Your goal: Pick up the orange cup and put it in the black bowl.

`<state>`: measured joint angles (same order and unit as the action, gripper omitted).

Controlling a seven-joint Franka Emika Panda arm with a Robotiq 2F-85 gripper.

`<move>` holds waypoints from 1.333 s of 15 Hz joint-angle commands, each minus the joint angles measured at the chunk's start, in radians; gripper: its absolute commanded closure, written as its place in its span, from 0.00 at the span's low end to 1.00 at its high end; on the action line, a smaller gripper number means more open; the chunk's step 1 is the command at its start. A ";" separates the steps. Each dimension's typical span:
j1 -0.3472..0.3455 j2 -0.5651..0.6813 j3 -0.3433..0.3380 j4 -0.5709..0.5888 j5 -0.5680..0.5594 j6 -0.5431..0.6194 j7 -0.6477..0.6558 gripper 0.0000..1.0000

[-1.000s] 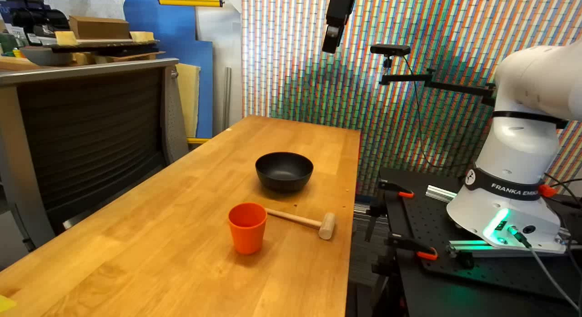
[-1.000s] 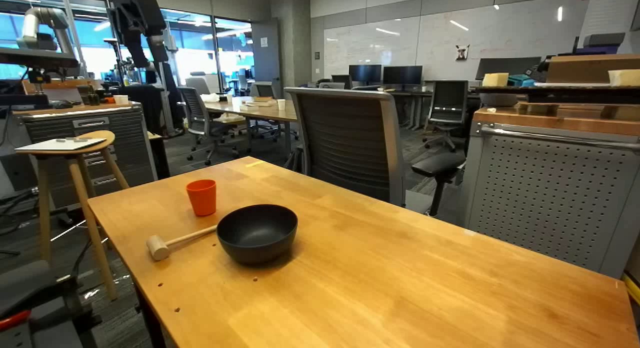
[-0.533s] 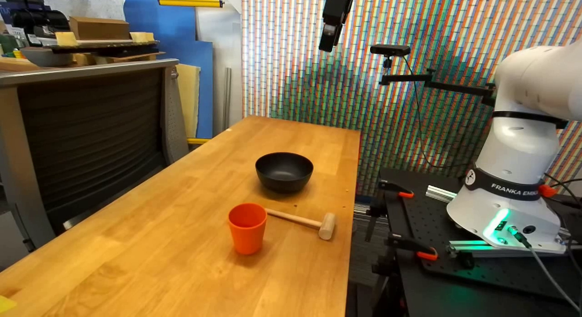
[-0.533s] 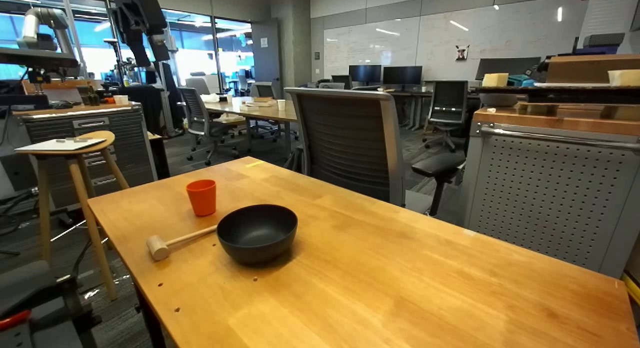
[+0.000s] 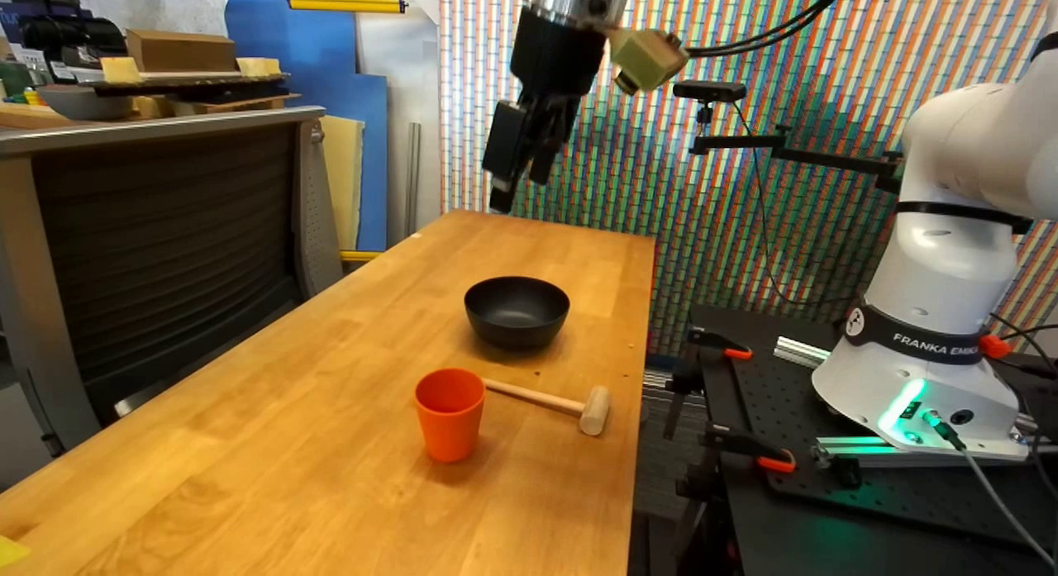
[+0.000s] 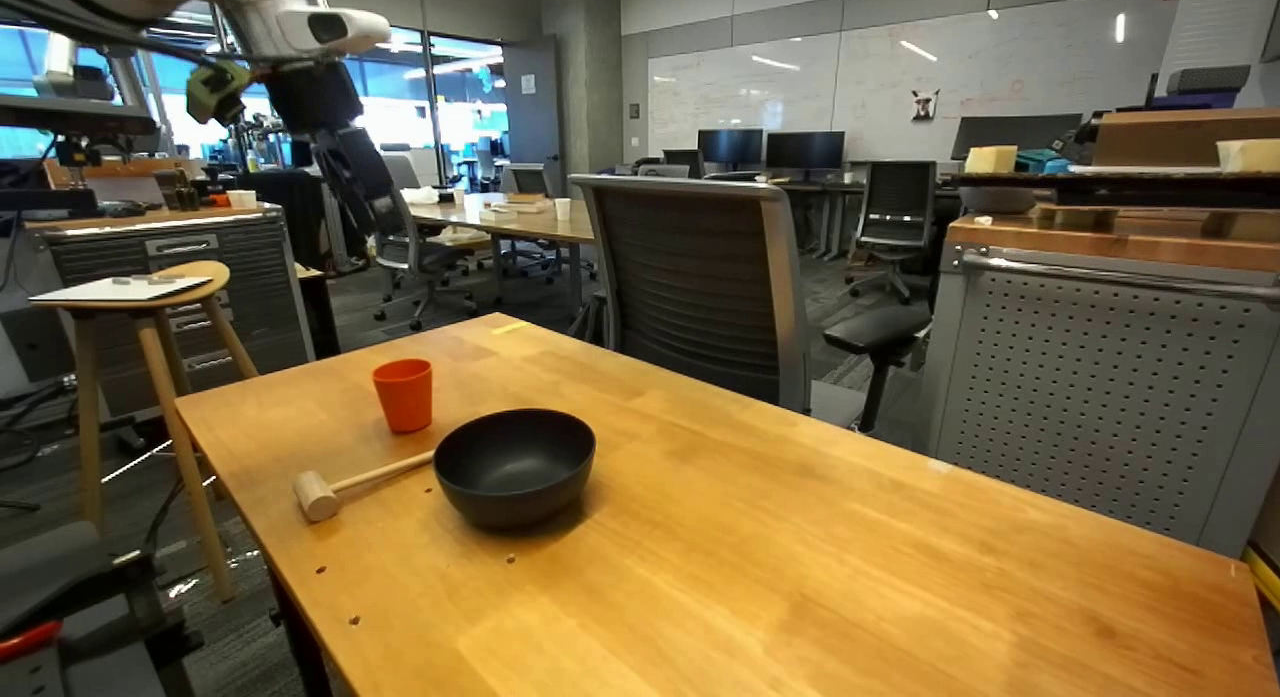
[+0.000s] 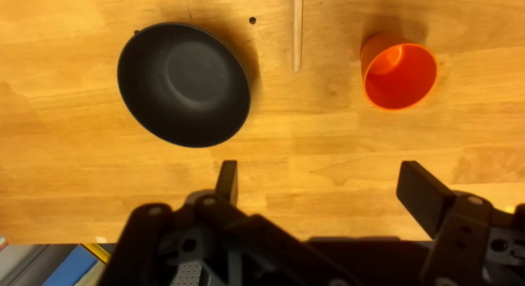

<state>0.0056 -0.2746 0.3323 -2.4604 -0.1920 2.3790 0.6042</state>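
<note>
The orange cup (image 5: 450,427) stands upright on the wooden table, and it also shows in an exterior view (image 6: 405,397) and at the upper right of the wrist view (image 7: 400,78). The black bowl (image 5: 517,316) stands upright near the cup with nothing in it; it also shows in an exterior view (image 6: 515,467) and at the upper left of the wrist view (image 7: 188,85). My gripper (image 5: 521,183) hangs tilted, well above the table, apart from cup and bowl. In the wrist view my gripper (image 7: 318,179) is wide open, with only table surface between its fingers.
A wooden mallet (image 5: 593,411) lies beside the cup and bowl, its handle (image 7: 297,31) pointing between them. An office chair (image 6: 695,287) stands at the table's long edge. A camera on a bracket (image 5: 709,91) stands out near the robot base (image 5: 917,378).
My gripper has come down and moved further over the table, mostly in the last half second; its wrist now shows in both exterior views. The cup, bowl and mallet have not moved.
</note>
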 commanded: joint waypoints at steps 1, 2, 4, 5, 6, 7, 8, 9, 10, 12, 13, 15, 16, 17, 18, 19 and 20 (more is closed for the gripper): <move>-0.017 0.189 0.007 0.067 -0.149 0.055 0.164 0.00; -0.002 0.236 -0.008 0.083 -0.178 0.059 0.196 0.00; 0.029 0.328 -0.039 0.124 -0.236 0.068 0.254 0.00; 0.048 0.367 -0.056 0.147 -0.251 0.066 0.272 0.00; 0.070 0.408 -0.073 0.173 -0.257 0.068 0.282 0.00; 0.094 0.447 -0.091 0.201 -0.262 0.068 0.290 0.00; 0.118 0.481 -0.108 0.227 -0.249 0.068 0.289 0.00; 0.139 0.510 -0.122 0.249 -0.225 0.068 0.280 0.00; 0.159 0.536 -0.137 0.270 -0.208 0.064 0.279 0.00; 0.189 0.571 -0.157 0.298 -0.156 0.056 0.265 0.00; 0.201 0.587 -0.167 0.308 -0.136 0.059 0.262 0.00; 0.221 0.613 -0.188 0.312 -0.107 0.065 0.265 0.00; 0.228 0.623 -0.195 0.308 -0.089 0.069 0.265 0.00; 0.234 0.634 -0.203 0.306 -0.078 0.074 0.267 0.00; 0.238 0.641 -0.207 0.301 -0.060 0.079 0.264 0.00; 0.243 0.650 -0.214 0.299 -0.049 0.082 0.265 0.03; 0.247 0.657 -0.220 0.296 -0.041 0.092 0.268 0.26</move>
<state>0.2231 0.3559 0.1437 -2.1777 -0.2762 2.4487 0.8683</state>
